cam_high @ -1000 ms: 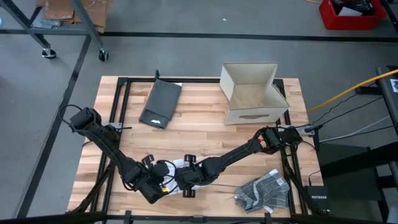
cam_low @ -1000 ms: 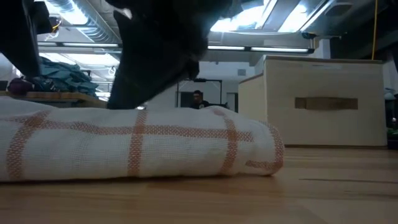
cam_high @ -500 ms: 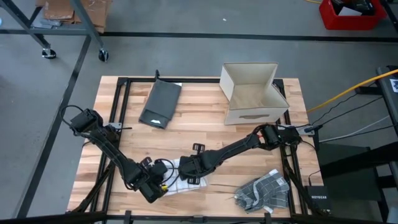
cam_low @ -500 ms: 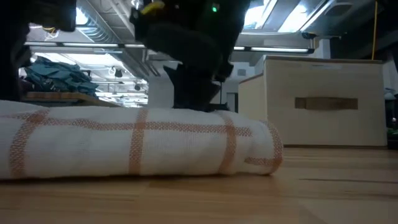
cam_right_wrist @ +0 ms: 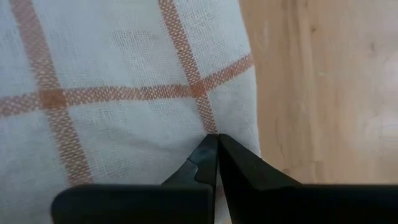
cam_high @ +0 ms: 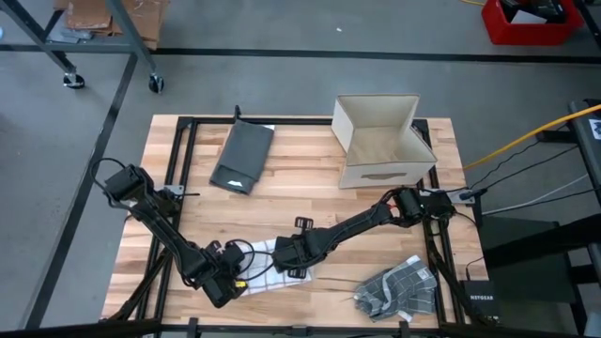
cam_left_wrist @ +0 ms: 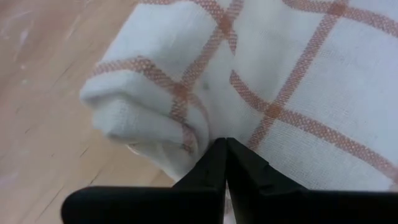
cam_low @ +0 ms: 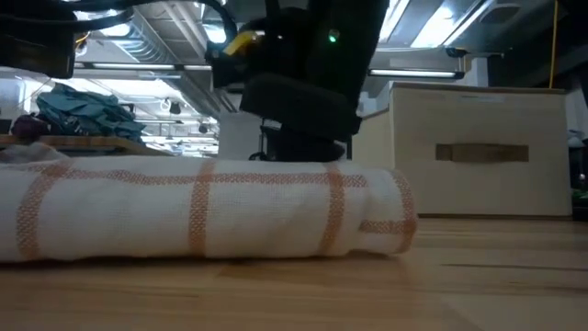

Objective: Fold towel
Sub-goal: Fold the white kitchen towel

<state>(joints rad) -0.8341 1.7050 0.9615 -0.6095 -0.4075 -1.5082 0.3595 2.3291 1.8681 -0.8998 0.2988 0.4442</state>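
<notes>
readable brand name in the high view: NETGEAR, on the black device at the bottom right.

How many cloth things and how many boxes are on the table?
White towel with orange stripes: 1
Dark grey folded cloth: 1
Grey checked cloth: 1
Cardboard box: 1
Total: 4
</notes>
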